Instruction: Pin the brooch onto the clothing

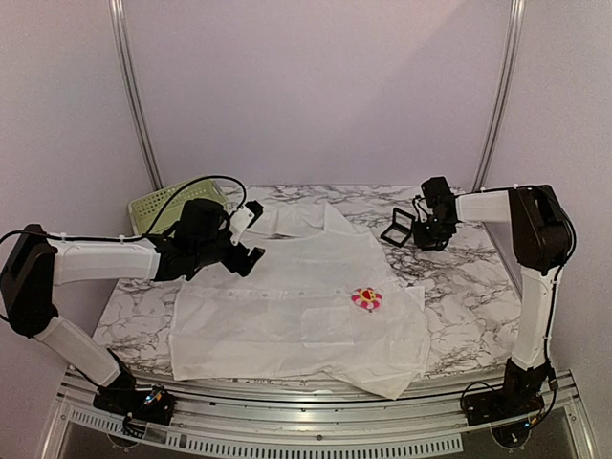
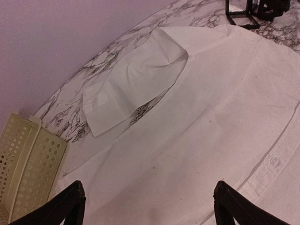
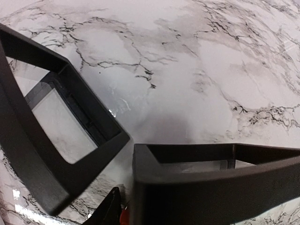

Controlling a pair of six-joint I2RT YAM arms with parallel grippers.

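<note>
The clothing (image 1: pixel 296 306) is a white shirt spread flat on the marble table (image 1: pixel 469 287); a folded sleeve shows in the left wrist view. The brooch (image 1: pixel 366 299), round and pink, yellow and red, lies on the shirt's chest. My left gripper (image 1: pixel 251 236) hovers over the hem end of the shirt (image 2: pixel 197 117), open with nothing between its fingers (image 2: pixel 70 201). My right gripper (image 1: pixel 423 234) is down at a small black box (image 3: pixel 206 183) with an open lid (image 3: pixel 47 140). One finger (image 3: pixel 105 211) stands beside the box's left wall; the other is hidden.
A pale green perforated basket (image 1: pixel 172 203) sits at the table's back left, close to the left arm (image 2: pixel 26 164). The black box (image 1: pixel 400 229) stands just off the shirt's right shoulder. Bare marble lies right of the shirt. Metal frame posts rise behind.
</note>
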